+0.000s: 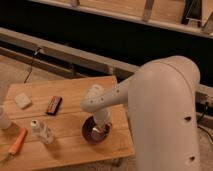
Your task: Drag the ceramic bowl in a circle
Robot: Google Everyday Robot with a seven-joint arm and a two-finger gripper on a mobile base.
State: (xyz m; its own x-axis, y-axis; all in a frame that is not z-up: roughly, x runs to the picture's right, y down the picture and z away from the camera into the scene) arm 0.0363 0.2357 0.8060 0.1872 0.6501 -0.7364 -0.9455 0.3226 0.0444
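The ceramic bowl (93, 133), dark maroon and shallow, sits on the wooden table (70, 95) near its front right corner. My gripper (102, 128) comes down from the white arm (165, 110) into the bowl's right side and is shut on its rim. The arm's wrist covers the bowl's far edge.
A small clear bottle (42, 131) stands left of the bowl. An orange carrot (17, 141) lies by the front left edge, and a white cup (2, 119) shows at the left border. Farther back lie a white sponge (22, 100) and a dark bar (53, 105).
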